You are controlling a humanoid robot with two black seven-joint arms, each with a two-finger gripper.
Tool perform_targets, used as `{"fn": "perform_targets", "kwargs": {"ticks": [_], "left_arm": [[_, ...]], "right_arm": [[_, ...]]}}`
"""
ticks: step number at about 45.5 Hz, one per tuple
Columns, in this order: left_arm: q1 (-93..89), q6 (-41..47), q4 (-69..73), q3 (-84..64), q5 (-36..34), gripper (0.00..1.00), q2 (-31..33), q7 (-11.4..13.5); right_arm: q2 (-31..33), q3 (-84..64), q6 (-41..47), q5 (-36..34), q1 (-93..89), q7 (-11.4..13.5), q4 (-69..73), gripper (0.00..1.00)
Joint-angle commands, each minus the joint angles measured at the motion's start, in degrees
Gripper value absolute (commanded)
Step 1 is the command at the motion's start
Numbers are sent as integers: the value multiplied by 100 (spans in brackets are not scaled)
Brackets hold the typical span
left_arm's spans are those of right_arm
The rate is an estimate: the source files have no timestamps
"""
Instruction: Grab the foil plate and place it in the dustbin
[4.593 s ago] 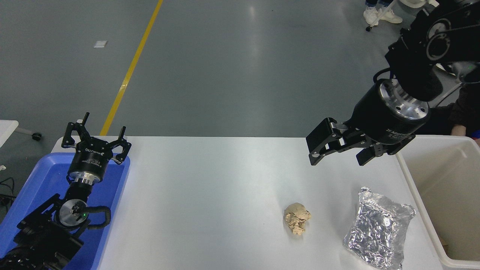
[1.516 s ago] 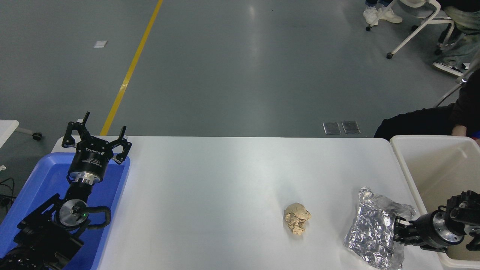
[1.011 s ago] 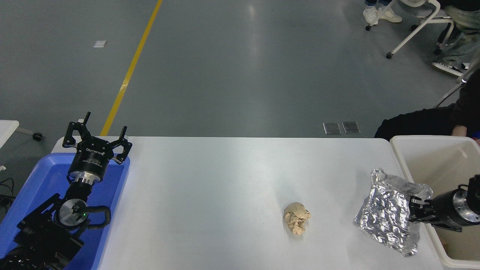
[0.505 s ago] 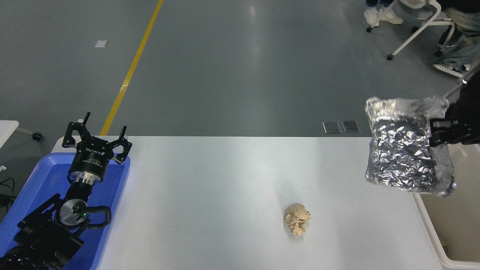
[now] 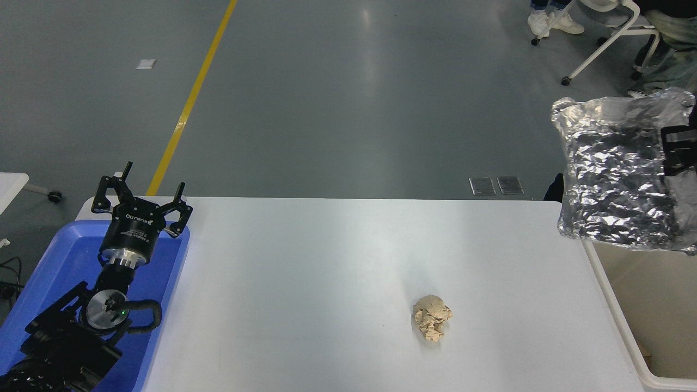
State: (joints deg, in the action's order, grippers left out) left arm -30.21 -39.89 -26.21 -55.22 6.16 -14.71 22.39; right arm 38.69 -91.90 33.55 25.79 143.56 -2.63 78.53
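Note:
The foil plate (image 5: 618, 174) is a crumpled silver sheet held high in the air at the right edge, above the near-left part of the dustbin (image 5: 615, 321), the cream-white tub at the table's right end. My right gripper (image 5: 675, 158) is shut on the foil plate's right edge; only its black fingers show at the frame's edge. My left gripper (image 5: 139, 198) is open and empty, parked over the blue tray at the lower left.
A tan crumpled paper ball (image 5: 431, 317) lies on the white table (image 5: 326, 272) right of centre. A blue plastic tray (image 5: 54, 272) sits at the left end under the left arm. A person's legs and a chair show at the top right.
My right gripper took hold of the foil plate on the table and lifted it up and to the right, over the dustbin's side. The left arm has not moved.

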Motion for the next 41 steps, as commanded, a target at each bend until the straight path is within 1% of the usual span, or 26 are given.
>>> {"fn": "perform_targets", "kwargs": {"ticks": [1,6,14,19,24,29,34,41], "left_arm": [[6,7,2,3,0,100,-6,11],[6,7,2,3,8,100,-6,11],[6,7,2,3,8,100,-6,20],[6,7,-7,3,8,100,-6,20],[6,7,2,3,8,100,-6,20],[6,7,2,3,8,100,3,20],[6,7,2,-6,8,100,-6,20],[6,7,2,3,8,100,-6,20]], "right_arm": [[1324,294,-234,883,-1381,-18,-2077,0],[1729,1120,-884,1174,-2777,-18,-2728,0],[1791,2632,-2202,1148,-5397,-1,-3388,0],[1686,3651,-2757,1086,-6829,8,-3783,0],[1291,4934,-3073,1086,-8174,8,-4170,0],[685,5919,-3302,1086,-9318,-9,-4960,0],[140,6263,-3539,1086,-9960,-9,-5471,0],[-230,6299,-3663,1104,-10321,-9,-5779,0]]}}
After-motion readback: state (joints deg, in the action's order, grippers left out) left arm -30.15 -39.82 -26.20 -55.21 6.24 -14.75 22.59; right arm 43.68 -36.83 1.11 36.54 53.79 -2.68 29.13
